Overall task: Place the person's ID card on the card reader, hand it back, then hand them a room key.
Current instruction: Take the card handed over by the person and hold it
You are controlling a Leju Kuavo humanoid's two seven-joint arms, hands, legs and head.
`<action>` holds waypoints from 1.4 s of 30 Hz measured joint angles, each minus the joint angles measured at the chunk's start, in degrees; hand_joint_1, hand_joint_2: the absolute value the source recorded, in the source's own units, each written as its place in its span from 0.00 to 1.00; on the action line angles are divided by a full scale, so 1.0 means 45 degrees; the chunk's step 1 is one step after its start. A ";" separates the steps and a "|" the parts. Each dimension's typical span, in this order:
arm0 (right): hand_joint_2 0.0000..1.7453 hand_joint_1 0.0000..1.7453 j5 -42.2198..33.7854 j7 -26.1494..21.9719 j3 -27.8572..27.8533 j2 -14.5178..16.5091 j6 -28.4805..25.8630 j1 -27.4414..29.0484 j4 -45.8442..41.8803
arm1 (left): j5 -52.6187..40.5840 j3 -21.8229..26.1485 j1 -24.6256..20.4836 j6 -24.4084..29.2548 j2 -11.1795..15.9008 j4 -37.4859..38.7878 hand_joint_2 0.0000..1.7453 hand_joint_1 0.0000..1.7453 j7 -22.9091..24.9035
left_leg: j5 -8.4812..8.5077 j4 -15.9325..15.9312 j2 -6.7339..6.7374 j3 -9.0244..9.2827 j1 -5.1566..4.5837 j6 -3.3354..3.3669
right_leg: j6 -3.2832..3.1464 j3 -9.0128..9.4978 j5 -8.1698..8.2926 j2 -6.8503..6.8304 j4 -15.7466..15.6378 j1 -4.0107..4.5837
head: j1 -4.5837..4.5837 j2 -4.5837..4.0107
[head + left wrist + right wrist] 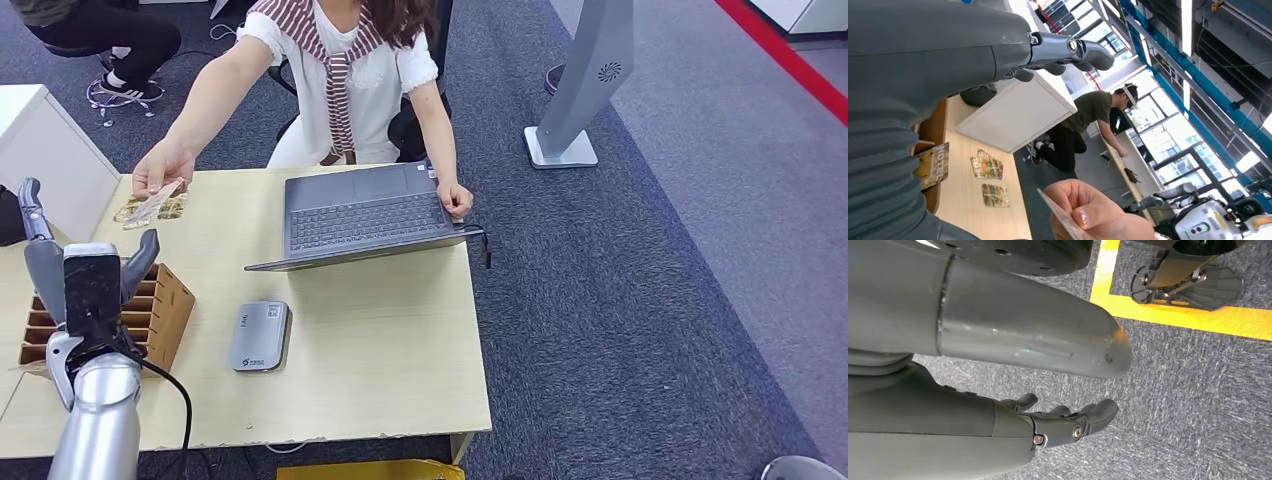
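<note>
Here the person's hand (160,165) reaches across the far left corner of the table (380,350) and holds the ID card (155,200) out by one end, its free end angled toward the robot, evidently so it can be taken. In the left wrist view the same card (1060,217) sits pinched between the person's fingertips, just in front of the robot's left hand (1063,52).

The left hand (85,270) is raised above the left edge of the table, over the wooden slotted holder (160,310), with its thumb and fingers spread and nothing between them. It stands near the card but apart from it, so the handover appears not yet made. The open posture suits receiving a thin card edge-on.

The card reader (258,336), a flat grey pad, lies toward the near edge of the table, in front of the open laptop (365,215), within easy reach of the left arm once the card is held. The person's other hand rests at the laptop's right corner.

The right hand (1068,422) hangs beside the body over the grey carpet, fingers loosely extended and holding nothing.

Small printed cards (987,165) lie flat near the far left corner, under the offered ID card; whether they are the room keys I cannot tell.
</note>
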 joint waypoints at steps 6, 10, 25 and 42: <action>0.00 0.00 0.0226 0.0158 0.0168 -0.0001 0.0169 -0.0054 0.0005 | -0.1576 -0.0445 -0.1527 0.0406 0.0494 0.1832 1.00 0.00 0.0568 | 0.0010 0.0001 0.0000 0.0000 0.0001 -0.0001 | -0.0001 0.0000 0.0009 0.0002 0.0002 0.0000 | 0.0000 0.0000; 0.00 0.00 0.0395 0.0266 0.0336 0.0000 0.0243 -0.0074 0.0005 | -0.2613 -0.0771 -0.2556 0.0670 0.0848 0.3117 1.00 0.00 0.0951 | 0.0016 0.0001 -0.0001 -0.0001 0.0001 0.0002 | -0.0003 0.0000 0.0013 0.0002 0.0004 0.0000 | 0.0000 0.0000; 0.00 0.00 0.0957 0.0746 0.0834 -0.0001 0.0659 -0.0143 0.0005 | -0.6412 -0.1728 -0.5905 0.1851 0.2232 0.7636 1.00 0.00 0.2346 | 0.0022 0.0001 0.0000 -0.0001 0.0004 -0.0004 | -0.0009 -0.0001 0.0016 0.0004 0.0015 0.0001 | 0.0001 0.0000; 0.00 0.00 0.1094 0.0905 0.1058 0.0000 0.0812 -0.0151 0.0005 | -0.7278 -0.1920 -0.6559 0.2190 0.2624 0.9067 1.00 0.00 0.2684 | 0.0022 0.0003 -0.0002 -0.0003 0.0003 -0.0004 | -0.0009 0.0000 0.0016 0.0003 0.0015 0.0000 | 0.0001 -0.0001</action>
